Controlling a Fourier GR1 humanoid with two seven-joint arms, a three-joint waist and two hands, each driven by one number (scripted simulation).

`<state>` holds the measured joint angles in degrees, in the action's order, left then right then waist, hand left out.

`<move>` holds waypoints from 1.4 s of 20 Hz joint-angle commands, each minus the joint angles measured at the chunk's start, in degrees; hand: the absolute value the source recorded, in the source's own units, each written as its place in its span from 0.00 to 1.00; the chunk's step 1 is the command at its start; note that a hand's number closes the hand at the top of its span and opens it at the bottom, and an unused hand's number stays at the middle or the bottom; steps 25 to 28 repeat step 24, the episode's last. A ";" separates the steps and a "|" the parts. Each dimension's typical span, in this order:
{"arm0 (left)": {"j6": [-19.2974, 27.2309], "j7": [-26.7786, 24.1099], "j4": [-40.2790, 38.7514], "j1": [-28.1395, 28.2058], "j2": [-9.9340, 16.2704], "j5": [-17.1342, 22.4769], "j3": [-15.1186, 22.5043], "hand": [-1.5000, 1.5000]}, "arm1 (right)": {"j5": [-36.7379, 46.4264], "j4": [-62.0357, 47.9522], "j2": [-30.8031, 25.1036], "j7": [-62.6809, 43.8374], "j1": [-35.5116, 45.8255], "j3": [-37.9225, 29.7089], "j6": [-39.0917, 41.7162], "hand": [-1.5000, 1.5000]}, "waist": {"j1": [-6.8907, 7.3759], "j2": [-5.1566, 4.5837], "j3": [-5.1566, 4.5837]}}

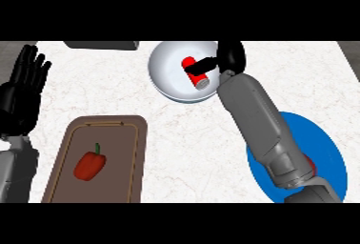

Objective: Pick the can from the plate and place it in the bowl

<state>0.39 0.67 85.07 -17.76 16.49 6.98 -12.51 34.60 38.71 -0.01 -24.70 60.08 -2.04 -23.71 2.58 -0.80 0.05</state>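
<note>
A red can [194,75] with a grey end lies tilted inside the white bowl [169,66] at the top middle of the counter. My right hand [231,54] is over the bowl's right rim, its thumb [206,63] laid across the can's upper part and its other fingers curled behind, partly hidden. The right forearm runs down across the blue plate [325,153] at the lower right, which has a red object on it, mostly hidden by the forearm. At the left edge my left hand [21,90] rests open, fingers up.
A brown tray [65,157] at the lower left holds a red bell pepper [90,165]. A dark grey object [103,45] sits at the counter's far edge, left of the bowl. White marble counter lies between the tray and the plate.
</note>
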 commanded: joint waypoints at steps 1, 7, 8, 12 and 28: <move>0.55 -1.28 0.06 1.66 -1.25 -0.88 0.76 0.50 | -0.20 -0.54 0.01 3.63 1.88 -2.49 -10.58 0.00 | -0.55 0.19 -0.03; -0.61 -1.37 2.30 5.19 0.15 0.34 -1.22 0.50 | -4.30 2.53 -5.36 7.89 -2.87 -7.56 -13.10 0.00 | -1.87 0.73 -0.03; -0.30 -0.70 3.09 5.79 0.49 0.34 -1.69 0.50 | -4.20 5.30 -4.26 5.74 -5.07 -7.13 -14.02 0.00 | -2.41 0.99 -0.04; -0.13 -3.80 0.69 6.04 -0.48 -0.10 -1.93 0.50 | -8.58 15.20 -8.45 6.93 -11.98 -9.27 -9.87 0.00 | -3.54 1.20 -0.06; -1.41 0.67 5.24 6.67 0.82 1.43 -2.38 0.50 | -25.73 35.91 -17.89 18.87 -37.65 -17.07 7.72 0.00 | -2.92 1.05 -0.03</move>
